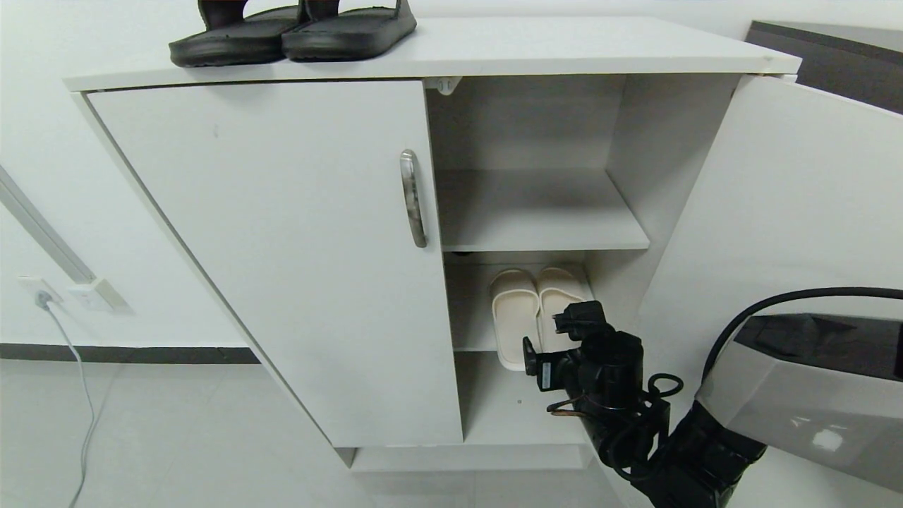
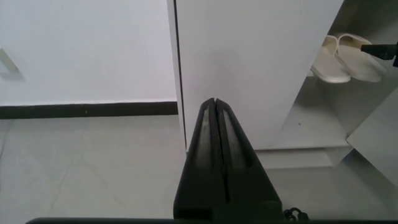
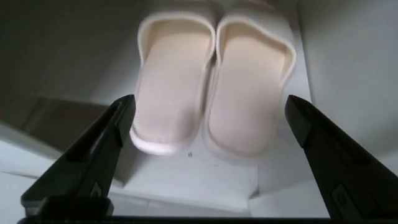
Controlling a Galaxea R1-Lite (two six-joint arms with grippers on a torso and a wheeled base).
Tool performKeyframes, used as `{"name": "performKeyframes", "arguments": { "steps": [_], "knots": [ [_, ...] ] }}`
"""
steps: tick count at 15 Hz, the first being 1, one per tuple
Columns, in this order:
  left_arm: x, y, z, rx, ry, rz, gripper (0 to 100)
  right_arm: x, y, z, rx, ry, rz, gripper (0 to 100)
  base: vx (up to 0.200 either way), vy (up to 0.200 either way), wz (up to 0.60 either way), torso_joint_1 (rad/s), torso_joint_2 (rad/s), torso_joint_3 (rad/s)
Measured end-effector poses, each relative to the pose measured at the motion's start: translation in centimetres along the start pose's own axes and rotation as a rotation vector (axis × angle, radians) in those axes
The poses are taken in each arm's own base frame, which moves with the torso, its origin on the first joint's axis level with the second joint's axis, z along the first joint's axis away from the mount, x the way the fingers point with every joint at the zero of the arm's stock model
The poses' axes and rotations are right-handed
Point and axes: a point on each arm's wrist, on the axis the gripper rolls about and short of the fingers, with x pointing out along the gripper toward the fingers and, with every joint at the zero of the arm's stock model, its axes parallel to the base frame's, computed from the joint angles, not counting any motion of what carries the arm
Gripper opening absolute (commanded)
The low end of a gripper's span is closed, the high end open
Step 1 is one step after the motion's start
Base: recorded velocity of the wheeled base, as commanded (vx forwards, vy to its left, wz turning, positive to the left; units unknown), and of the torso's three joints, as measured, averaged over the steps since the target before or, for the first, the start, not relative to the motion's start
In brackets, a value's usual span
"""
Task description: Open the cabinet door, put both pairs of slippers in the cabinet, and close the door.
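1. The cream slippers [image 1: 515, 310] lie on the cabinet's [image 1: 564, 49] lower shelf; right claw [image 3: 209, 109], wide and empty, just before them; left claw [image 2: 215, 106] pressed shut.
2. Next, likely: fetch black slippers [image 1: 296, 35] atop cabinet.

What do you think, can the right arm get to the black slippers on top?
Probably yes. The black slippers sit uncovered on the cabinet top; the right gripper, open and low by the white slippers, would have to rise.

Wall socket [image 1: 34, 288] with grey cable [image 1: 81, 374], dark skirting strip [image 1: 127, 353], pale tiled floor [image 1: 176, 437], white wall [image 1: 42, 106]
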Motion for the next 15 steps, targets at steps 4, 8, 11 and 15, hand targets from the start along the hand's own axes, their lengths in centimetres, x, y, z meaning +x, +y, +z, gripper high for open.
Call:
{"name": "performKeyframes", "arguments": {
  "steps": [4, 8, 11, 15],
  "knots": [
    [0.0, 0.0, -0.01, -0.005, 0.001, 0.0, 0, -0.13, -0.01, 0.1, 0.006, -0.016, 0.002, 100, -0.2, 0.0, 0.0, 0.001, 0.0, 0.004],
    [0.0, 0.0, 0.02, -0.016, -0.002, 0.001, 0, -0.23, -0.02, 0.01, 0.003, -0.013, 0.004, 100, 0.0, 0.0, 0.0, 0.0, 0.0, 0.0],
    [0.0, 0.0, 0.02, -0.015, -0.002, 0.0, 0, -0.38, -0.1, -0.04, 0.004, -0.018, 0.005, 100, 0.0, 0.0, 0.0, 0.0, 0.0, 0.0],
    [0.0, 0.0, 0.02, -0.013, -0.002, -0.001, 0, -0.55, -0.17, -0.15, 0.004, -0.02, 0.005, 100, 0.0, 0.0, 0.0, 0.0, 0.0, 0.0]
  ]
}}
